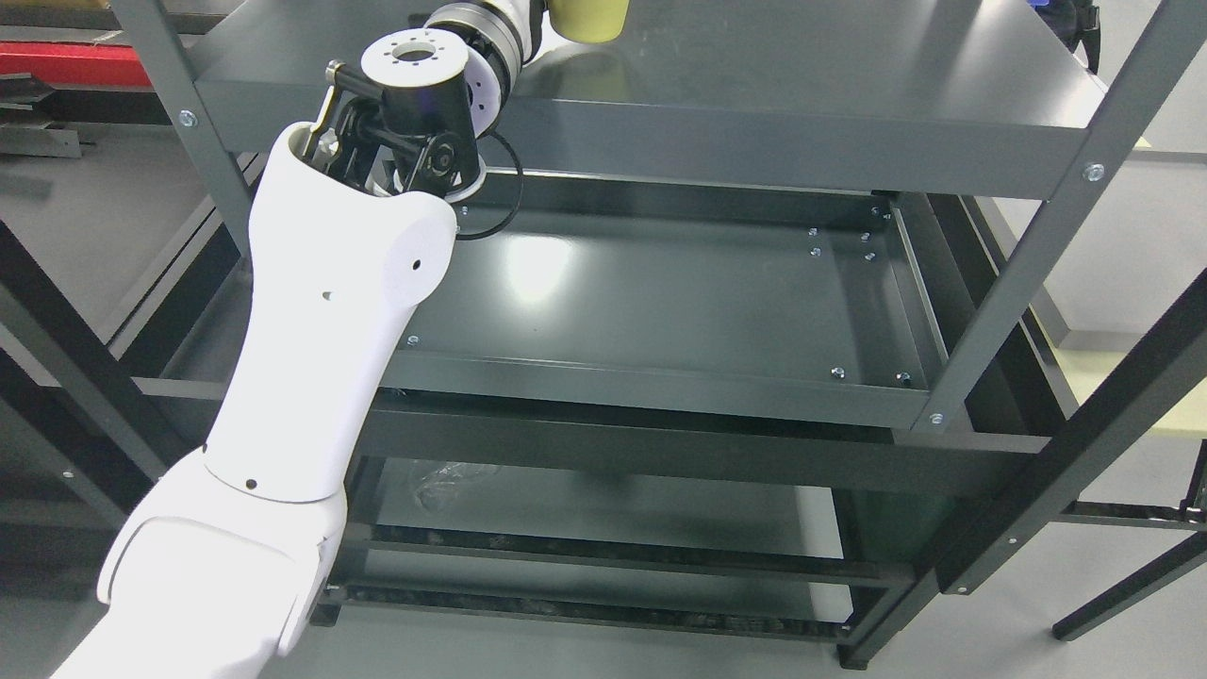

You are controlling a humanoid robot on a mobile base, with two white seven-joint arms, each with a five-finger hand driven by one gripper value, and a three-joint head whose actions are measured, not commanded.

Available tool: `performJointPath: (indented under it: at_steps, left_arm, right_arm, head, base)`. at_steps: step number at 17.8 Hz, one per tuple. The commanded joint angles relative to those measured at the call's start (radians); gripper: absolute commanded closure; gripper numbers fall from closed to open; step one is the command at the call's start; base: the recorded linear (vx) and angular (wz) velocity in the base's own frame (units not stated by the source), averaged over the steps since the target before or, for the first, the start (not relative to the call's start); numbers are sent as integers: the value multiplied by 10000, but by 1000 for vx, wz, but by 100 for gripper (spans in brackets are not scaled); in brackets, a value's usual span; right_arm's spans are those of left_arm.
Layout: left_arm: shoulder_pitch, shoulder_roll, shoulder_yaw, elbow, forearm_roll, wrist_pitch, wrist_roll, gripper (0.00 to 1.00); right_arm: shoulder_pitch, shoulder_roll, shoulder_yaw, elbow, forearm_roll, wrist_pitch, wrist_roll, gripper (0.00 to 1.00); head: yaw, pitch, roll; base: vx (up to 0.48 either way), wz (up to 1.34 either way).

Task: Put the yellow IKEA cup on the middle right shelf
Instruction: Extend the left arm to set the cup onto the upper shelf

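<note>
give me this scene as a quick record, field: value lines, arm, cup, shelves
arm: left arm comes in from lower left and reaches up to the top shelf
hand: cut off by the picture's top edge, fingers not visible
cup: yellow cup at the top edge, over the top shelf, only its lower part shows
middle shelf: dark metal, bare
right arm: not in view

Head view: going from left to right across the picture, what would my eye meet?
Red bar → white left arm → yellow cup on the top shelf → shelf's right front post.
</note>
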Motion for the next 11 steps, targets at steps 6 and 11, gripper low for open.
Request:
performJointPath:
  at_steps: [6,11]
  left_arm:
    - [-22,175,-151,261,17,-43,-101,1]
    - [-22,175,-89,-674,32,-151,-101,1]
  right_arm:
    - [138,-175,169,1,-245,8,8,1]
    - [138,-175,169,1,-245,8,8,1]
  head:
    - [0,0,0]
    - [0,0,0]
  base:
    - [0,0]
    - [0,0]
